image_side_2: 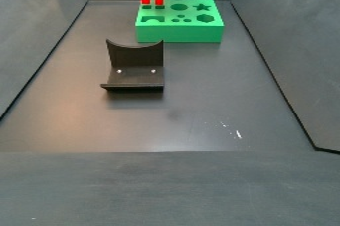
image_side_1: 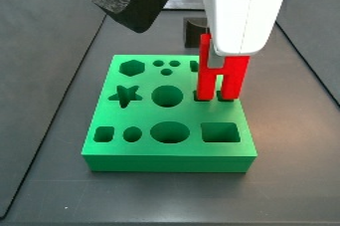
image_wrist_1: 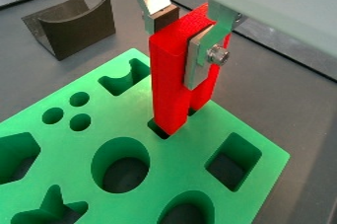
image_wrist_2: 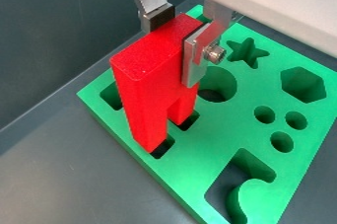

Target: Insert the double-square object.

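In a side view, the gripper (image_side_1: 221,59) is gripping the double-square object (image_side_1: 221,79), which is held upright just above the green board (image_side_1: 166,155).

No readable text, label or number anywhere (board, piece, hand all bare).

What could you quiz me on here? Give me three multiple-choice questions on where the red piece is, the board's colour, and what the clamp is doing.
1. Where is the double-square object?
A. lying on the floor
B. held upright with its lower ends just above two holes at the edge of the green board
C. resting on the fixture

2. What colour is the board?
A. blue
B. green
C. yellow

3. What is the end effector doing?
A. hanging open
B. gripping the red piece
C. holding the board

Answers: 1 B, both wrist views show its ends just above the holes. 2 B, bright green in every view. 3 B, the silver fingers press its sides.
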Tool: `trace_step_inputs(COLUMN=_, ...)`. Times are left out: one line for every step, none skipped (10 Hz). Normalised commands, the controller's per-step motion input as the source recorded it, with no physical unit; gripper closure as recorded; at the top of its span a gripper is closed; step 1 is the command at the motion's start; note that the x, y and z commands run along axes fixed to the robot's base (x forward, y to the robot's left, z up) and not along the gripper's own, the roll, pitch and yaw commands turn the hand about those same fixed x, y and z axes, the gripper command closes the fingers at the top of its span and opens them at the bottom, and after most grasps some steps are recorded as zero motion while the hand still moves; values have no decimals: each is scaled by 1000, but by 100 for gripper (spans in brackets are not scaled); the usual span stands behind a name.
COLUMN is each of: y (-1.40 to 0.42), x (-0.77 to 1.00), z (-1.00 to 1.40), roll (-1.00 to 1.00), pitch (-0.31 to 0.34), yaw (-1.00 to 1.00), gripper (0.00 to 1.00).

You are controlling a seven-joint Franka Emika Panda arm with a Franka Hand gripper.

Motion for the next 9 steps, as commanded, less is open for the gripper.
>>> trace_step_inputs(y=91, x=0, z=-114, roll=0, pitch=0, yaw=0, gripper=100)
trace_step_inputs(y=143, x=0, z=-97, roll=0, pitch=0, yaw=0, gripper=100)
trace_step_inputs(y=131, x=0, z=-171, roll=0, pitch=0, yaw=0, gripper=100)
trace_step_inputs(y=31, x=0, z=-237, roll=-29, pitch=-4, yaw=14, gripper=100)
trace_step_inputs(y=0, x=34, z=-303, roll=-80, pitch=0, yaw=0, gripper=100)
trace_step_inputs(y=-89, x=26, z=-266, roll=-134, pitch=0, yaw=0, gripper=100)
trace_step_inputs(y=-140, x=74, z=-249, roll=-136, pitch=0, yaw=0, gripper=100)
trace_step_inputs(y=-103, x=211, z=-283, roll=-83, pitch=0, yaw=-3, gripper=100)
trace_step_inputs(y=-3, x=189, z=-357, roll=-27, pitch=0, yaw=-11, gripper=100)
